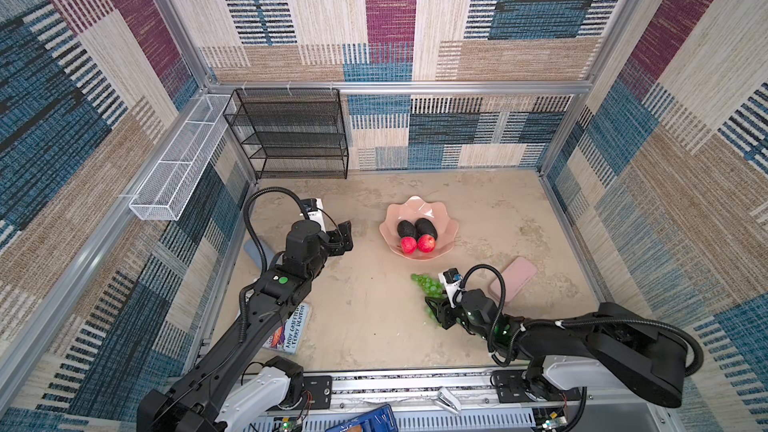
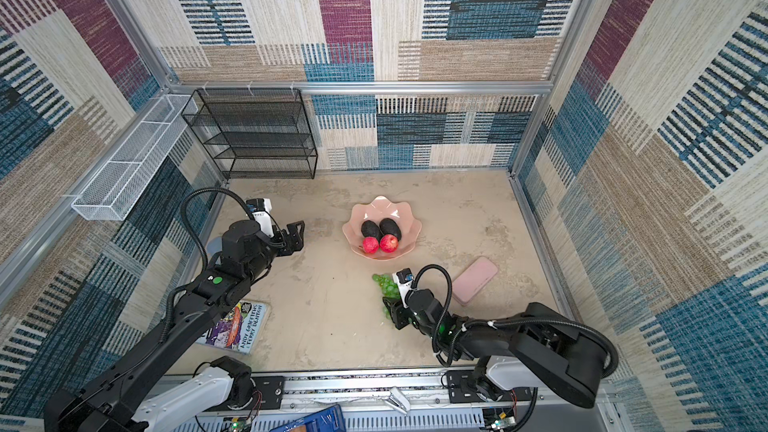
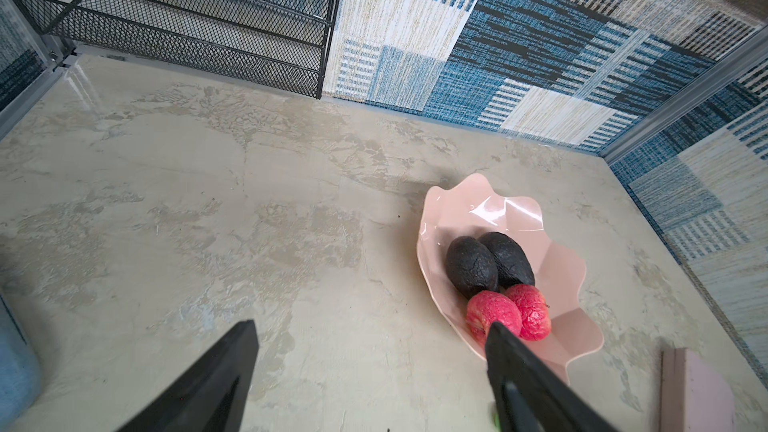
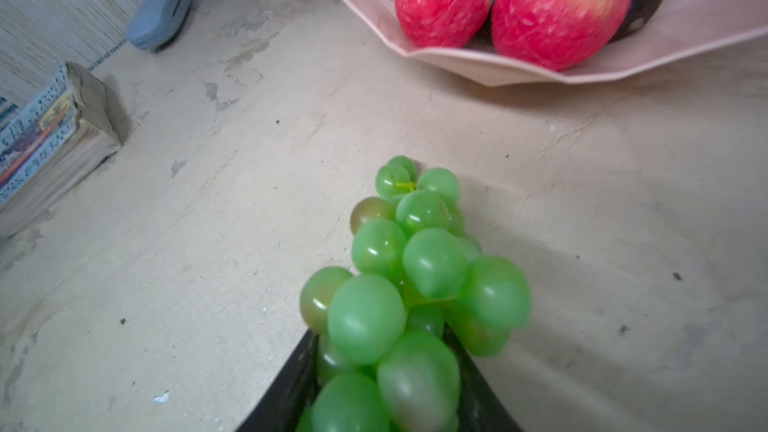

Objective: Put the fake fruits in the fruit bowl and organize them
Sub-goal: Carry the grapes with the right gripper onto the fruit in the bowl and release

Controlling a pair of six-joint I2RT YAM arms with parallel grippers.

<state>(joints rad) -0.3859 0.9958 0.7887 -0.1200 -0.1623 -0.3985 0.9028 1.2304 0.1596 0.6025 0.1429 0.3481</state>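
Jaws of your right gripper are clamped on the grapes, the fruit bowl near ahead; on your left gripper the jaws stand apart.

Salmon-pink bowl, near-black avocados, speckled red apples, bright green grapes, a pale pink case, and walls patched in striped blue, maroon and beige.
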